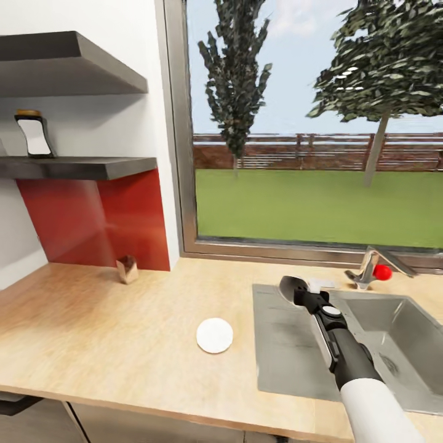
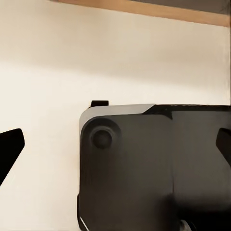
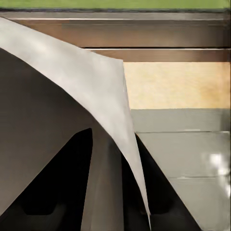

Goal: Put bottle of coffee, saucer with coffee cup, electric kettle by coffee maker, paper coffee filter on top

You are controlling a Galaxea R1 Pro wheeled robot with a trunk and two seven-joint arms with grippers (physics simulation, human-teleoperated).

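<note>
Paper coffee filter pinched in our right gripper over the sink.

The right jaws are closed narrow on the filter, above the steel draining board. The saucer lies flat on the kitchen countertop just left of the sink. The bottle of coffee stands on the lower shelf. We cannot tell our left gripper's opening.

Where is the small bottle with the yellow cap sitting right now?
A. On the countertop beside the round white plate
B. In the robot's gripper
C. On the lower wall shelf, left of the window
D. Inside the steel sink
C. In the head view the bottle of coffee stands on the lower shelf, above the red backsplash and well above the saucer on the countertop.
</note>
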